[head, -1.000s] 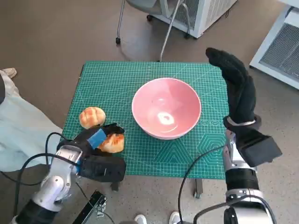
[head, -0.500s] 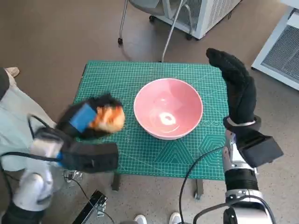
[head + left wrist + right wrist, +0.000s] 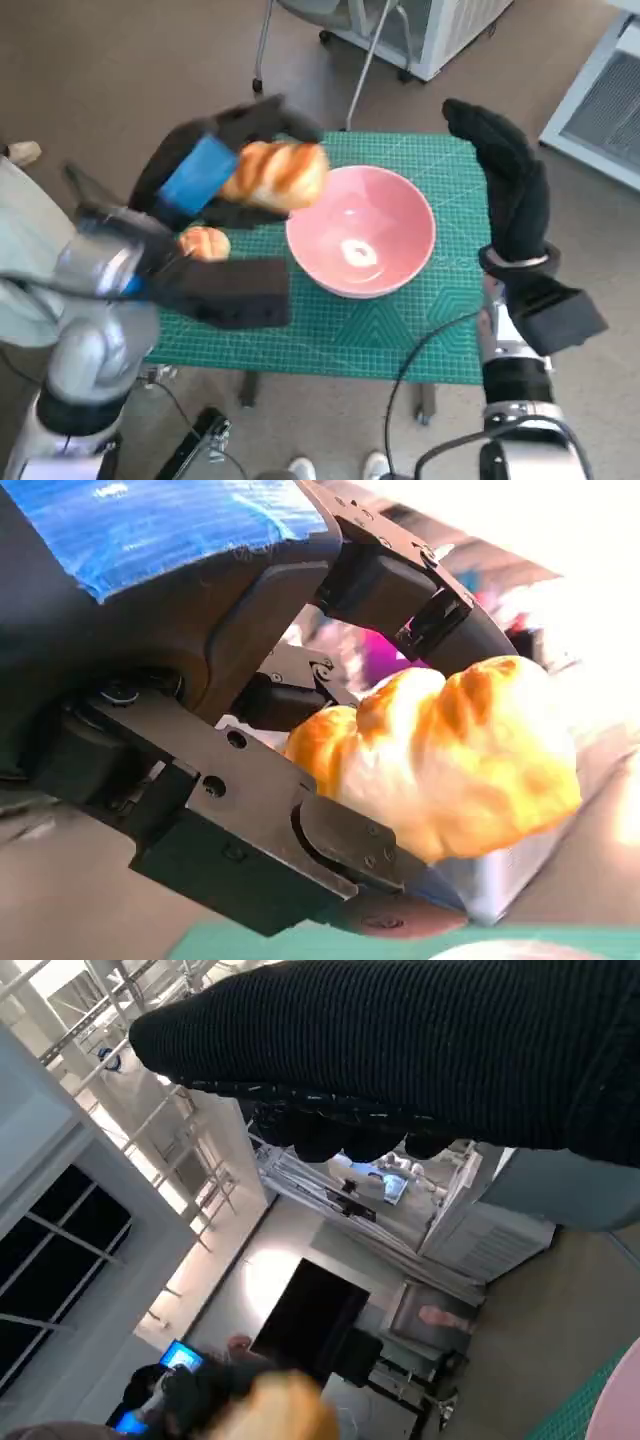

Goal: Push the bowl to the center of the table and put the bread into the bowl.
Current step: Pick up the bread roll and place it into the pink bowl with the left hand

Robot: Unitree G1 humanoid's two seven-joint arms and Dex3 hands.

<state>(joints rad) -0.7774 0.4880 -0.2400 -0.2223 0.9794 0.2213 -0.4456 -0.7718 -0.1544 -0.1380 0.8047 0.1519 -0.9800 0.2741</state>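
With my left hand [image 3: 215, 175] clamping the bread [image 3: 277, 173] high beside the bowl's [image 3: 361, 232] left rim and my right hand [image 3: 505, 185] spread empty, I fear an early release dropping it onto the bench [image 3: 400, 330].

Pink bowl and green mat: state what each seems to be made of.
The round pink bowl looks like glazed ceramic or hard glossy plastic: a bright glare spot sits on its smooth inner bottom. The flat green mat covering the table looks like matte rubbery vinyl, a cutting mat, judging by its pale printed grid and angle lines.
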